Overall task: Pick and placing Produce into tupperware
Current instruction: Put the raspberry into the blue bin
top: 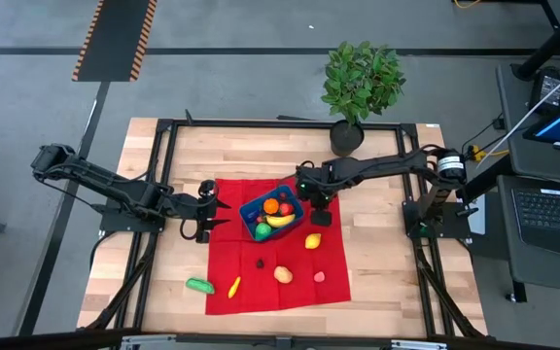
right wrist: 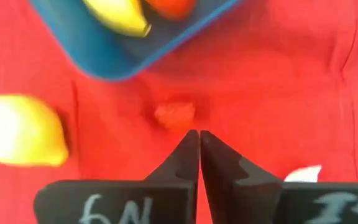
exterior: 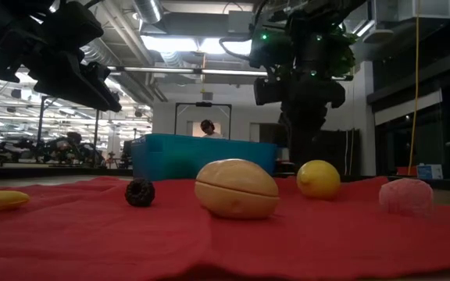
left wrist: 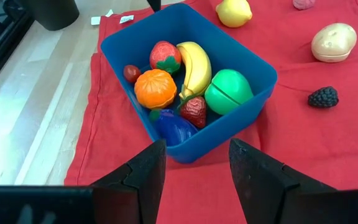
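The blue tupperware (top: 271, 216) sits on the red cloth (top: 280, 292). It holds a banana (left wrist: 194, 65), an orange (left wrist: 155, 88), two strawberries, a green piece (left wrist: 227, 91) and a dark blue piece. On the cloth lie a lemon (top: 312, 241), a potato (top: 283, 275), a dark berry (top: 260, 262), a pink piece (top: 319, 277) and a yellow piece (top: 233, 286). A green piece (top: 199, 285) lies off the cloth. My left gripper (left wrist: 194, 165) stands open at the container's left side. My right gripper (right wrist: 199, 134) points down, shut and empty, right of the container. A small red piece (right wrist: 174, 115) lies just past its tips.
A potted plant (top: 361, 83) stands at the table's far edge behind my right arm. Bare wood (top: 387, 272) shows right of the cloth and more on its left (top: 154, 272). A desk with a laptop (top: 552, 209) stands beyond the table's right edge.
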Available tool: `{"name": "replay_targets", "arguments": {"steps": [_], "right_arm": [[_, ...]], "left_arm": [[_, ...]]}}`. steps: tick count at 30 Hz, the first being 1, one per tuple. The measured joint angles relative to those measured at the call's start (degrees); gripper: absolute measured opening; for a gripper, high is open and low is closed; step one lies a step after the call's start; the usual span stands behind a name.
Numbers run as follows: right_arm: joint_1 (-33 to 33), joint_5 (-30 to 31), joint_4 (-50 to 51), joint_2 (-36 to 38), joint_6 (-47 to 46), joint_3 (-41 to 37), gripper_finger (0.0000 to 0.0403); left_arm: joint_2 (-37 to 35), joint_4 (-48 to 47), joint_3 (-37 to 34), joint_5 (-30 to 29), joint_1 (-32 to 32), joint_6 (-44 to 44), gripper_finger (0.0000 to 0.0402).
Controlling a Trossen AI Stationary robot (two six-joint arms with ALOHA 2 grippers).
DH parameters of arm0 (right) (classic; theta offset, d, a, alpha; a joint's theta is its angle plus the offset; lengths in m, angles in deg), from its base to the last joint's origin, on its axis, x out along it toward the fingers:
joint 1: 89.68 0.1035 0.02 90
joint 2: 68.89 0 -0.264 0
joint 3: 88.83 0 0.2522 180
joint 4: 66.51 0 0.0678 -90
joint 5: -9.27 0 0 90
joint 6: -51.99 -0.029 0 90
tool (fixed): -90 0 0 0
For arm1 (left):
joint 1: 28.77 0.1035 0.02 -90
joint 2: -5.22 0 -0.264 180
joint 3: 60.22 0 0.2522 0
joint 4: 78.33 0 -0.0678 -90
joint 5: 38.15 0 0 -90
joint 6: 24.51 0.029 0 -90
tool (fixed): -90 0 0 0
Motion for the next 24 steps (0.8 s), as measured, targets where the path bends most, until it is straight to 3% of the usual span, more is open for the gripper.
{"name": "replay_targets", "arguments": {"steps": [7, 14, 24], "right_arm": [[0.0, 0.0, -2.1, 2.9, -2.8, 0.0, 0.0009], [0.6, -0.6, -0.6, 2.2, -7.0, 0.0, 0.0048], [2.3, -2.0, -1.3, 2.0, -3.1, 0.0, 0.0107]], "left_arm": [[0.0, 0.0, 0.0, 0.0, 0.0, 0.0, 0.0168], [0.0, 0.2, 0.0, 0.0, 0.0, 0.0, 0.0168], [0.0, 0.1, 0.0, 0.0, 0.0, 0.0, 0.0168]]}}
